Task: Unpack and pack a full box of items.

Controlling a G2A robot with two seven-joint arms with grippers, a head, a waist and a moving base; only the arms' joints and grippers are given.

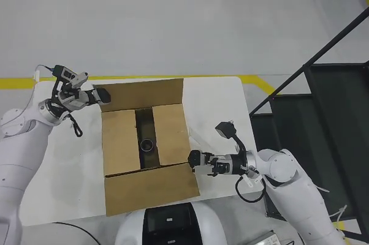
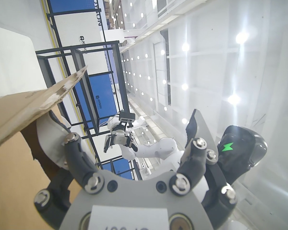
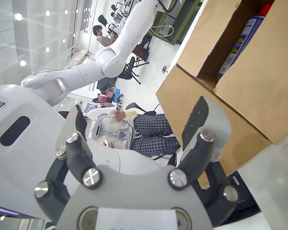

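A black metal stair frame stands just beside the white table, where the cardboard box sits with its side flaps folded almost shut over the contents (a red-capped spray can shows in the gap). The left gripper hovers at the box's far left corner by the far flap, jaws wide apart and empty. The right gripper sits at the near right corner, likewise spread and holding nothing.

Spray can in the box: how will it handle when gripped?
The spray can looks rigid with a glossy label, so it is probably slippery to grip. It is cylindrical and likely to roll if laid down. Its red cap may pop off if squeezed.
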